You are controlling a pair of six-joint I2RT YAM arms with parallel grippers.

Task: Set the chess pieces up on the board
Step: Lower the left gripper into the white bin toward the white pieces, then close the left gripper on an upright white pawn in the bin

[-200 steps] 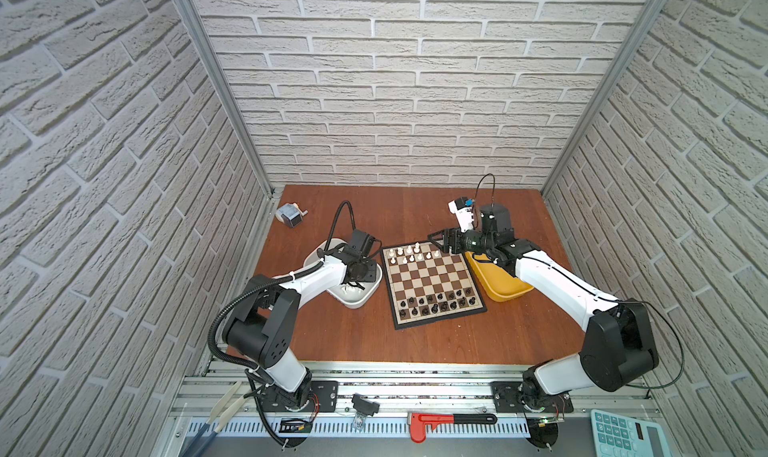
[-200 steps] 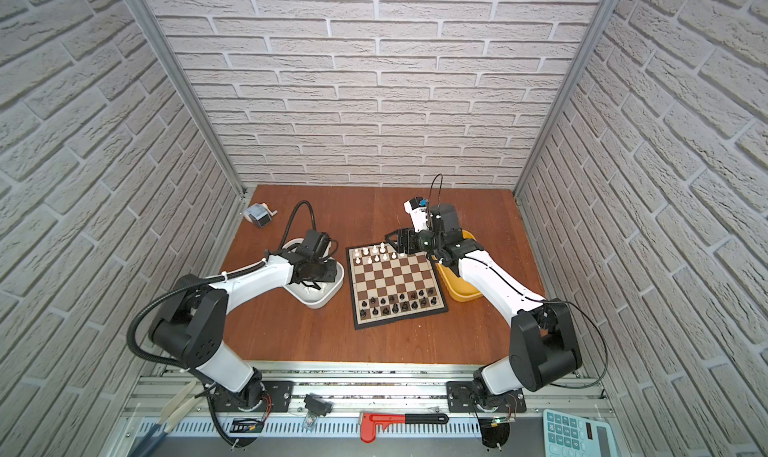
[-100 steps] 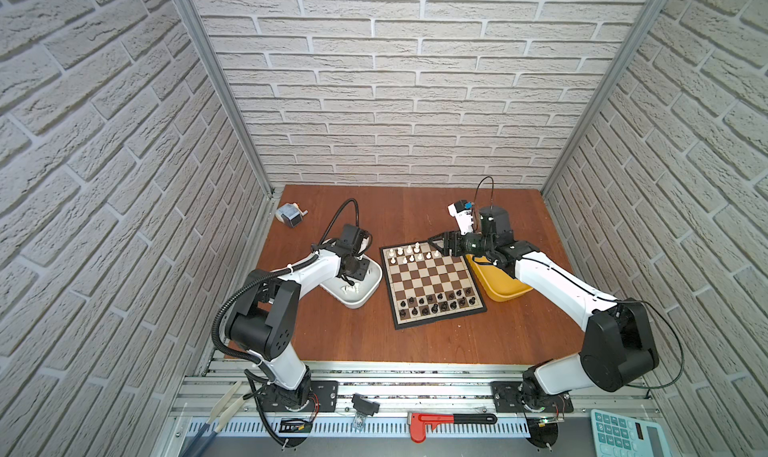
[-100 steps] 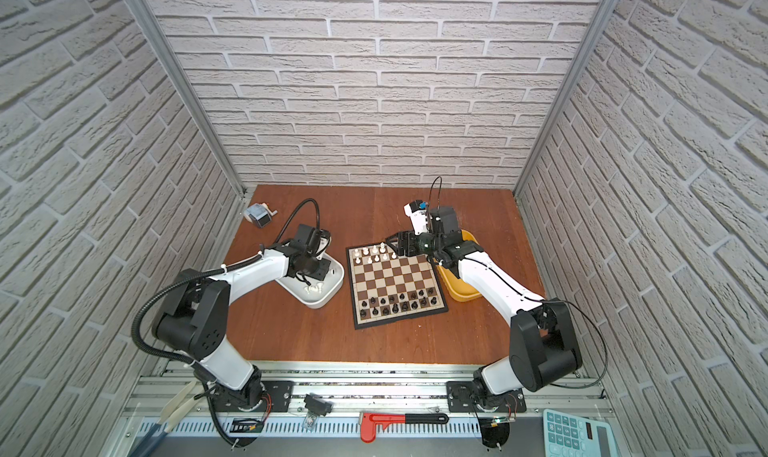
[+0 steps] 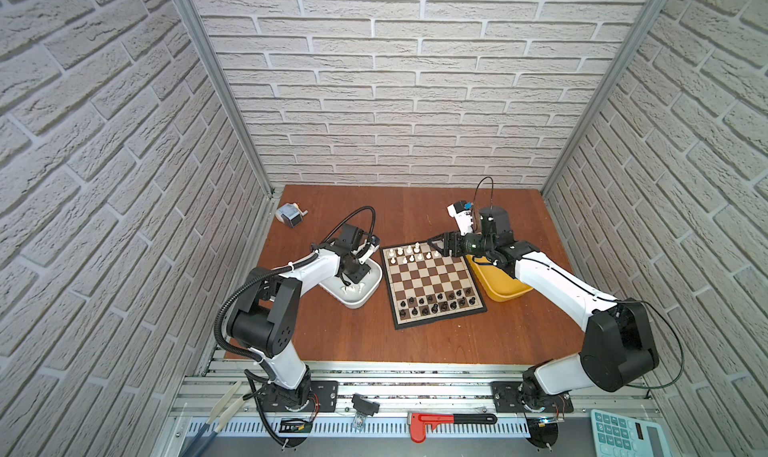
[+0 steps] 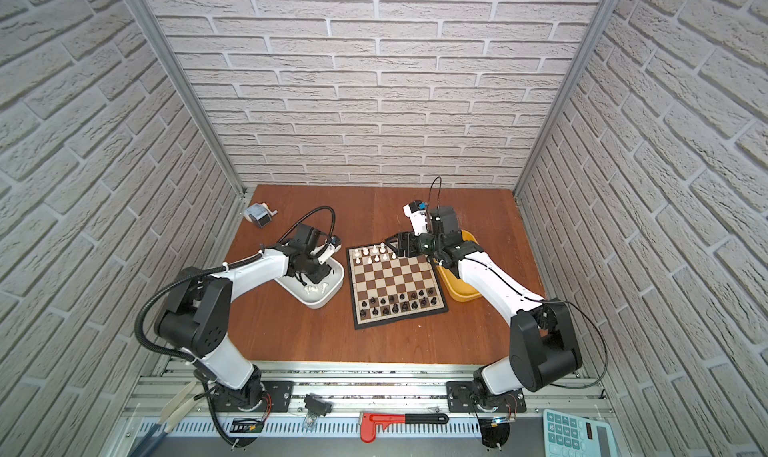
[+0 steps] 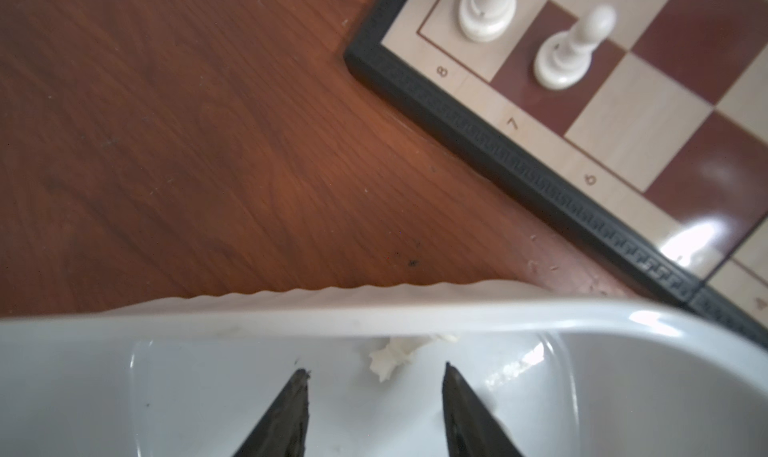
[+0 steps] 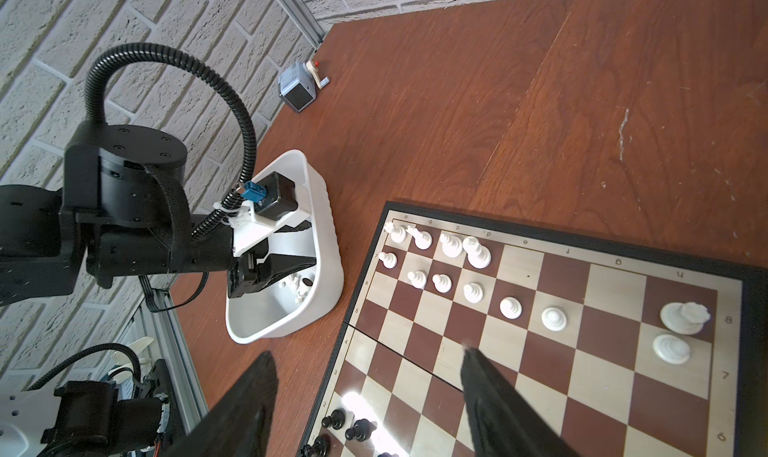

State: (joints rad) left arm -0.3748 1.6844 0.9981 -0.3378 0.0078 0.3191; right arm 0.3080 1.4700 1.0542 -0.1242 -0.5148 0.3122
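Observation:
The board (image 5: 432,276) lies mid-table, with white chess pieces (image 5: 409,253) in its far rows and black ones (image 5: 436,303) in its near rows. My left gripper (image 5: 354,273) reaches down into the white tub (image 5: 357,305) and is open. In the left wrist view a loose white piece (image 7: 390,357) lies just ahead of the gripper (image 7: 375,372), touching neither finger. My right gripper (image 5: 438,245) hovers open and empty over the board's far right corner. In the right wrist view it (image 8: 366,353) spans the board's edge, and two white pieces (image 8: 681,330) stand near that corner.
A yellow tub (image 5: 505,288) sits against the board's right side under my right arm. A small grey-blue device (image 5: 289,216) stands at the far left of the table. On the front rail lie a red tool (image 5: 449,419) and a calculator (image 5: 623,434).
My left wrist has shifted slightly back and left over the white tub. The right arm has barely moved. No piece has changed place.

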